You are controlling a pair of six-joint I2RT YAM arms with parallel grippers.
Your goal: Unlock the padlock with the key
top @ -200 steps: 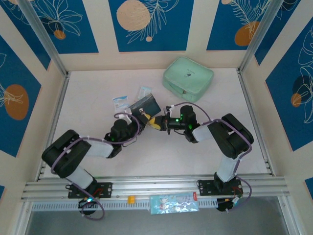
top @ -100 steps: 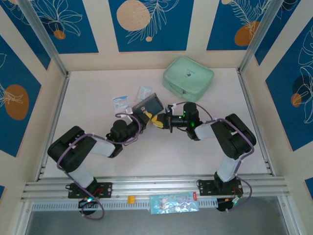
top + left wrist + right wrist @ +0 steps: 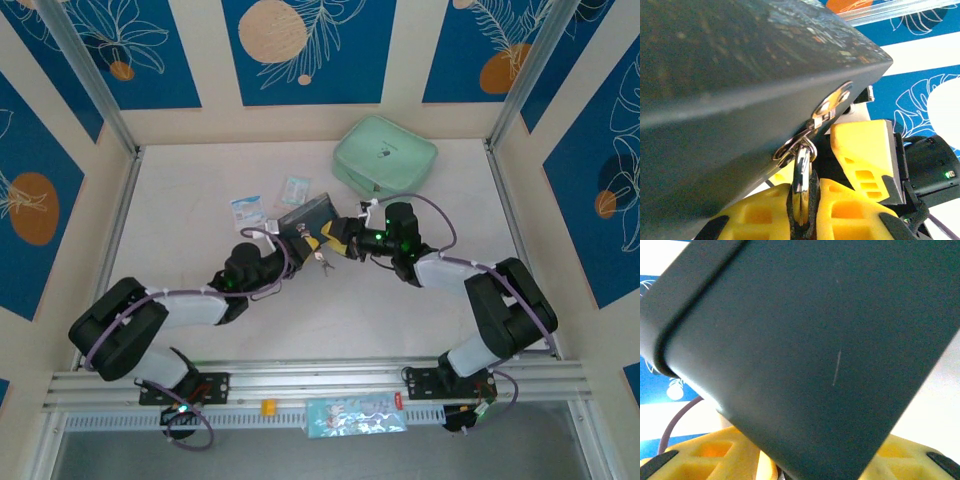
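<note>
A: Nearest entry?
B: The key (image 3: 322,262). One small silvery bunch, just on the near side of the meeting fingers, over the bare counter (image 3: 180,230). Whether it hung from the lock or lay loose could not be told.
A: Next.
B: Left fingers (image 3: 850,210). They were closed tight on the padlock (image 3: 801,182), whose bright shackle ran up between them to a ring at the hasp (image 3: 832,102). Purpose, as I judged it: to pin the lock steady so the key could be worked.
A: What carried the hasp?
B: The tin box (image 3: 740,75). Dark, and it seemed tipped up at the lock end, probably raised by that grip.
A: The other arm?
B: Right fingers (image 3: 860,150). They were just beyond the padlock, facing the left pair. They stood partly apart, and nothing was seen held between them. The box hid their gap from their own camera.
A: Further back?
B: Two flat packets (image 3: 245,208), near the box. Farthest was one pale green pouch (image 3: 385,155), close to the box.
</note>
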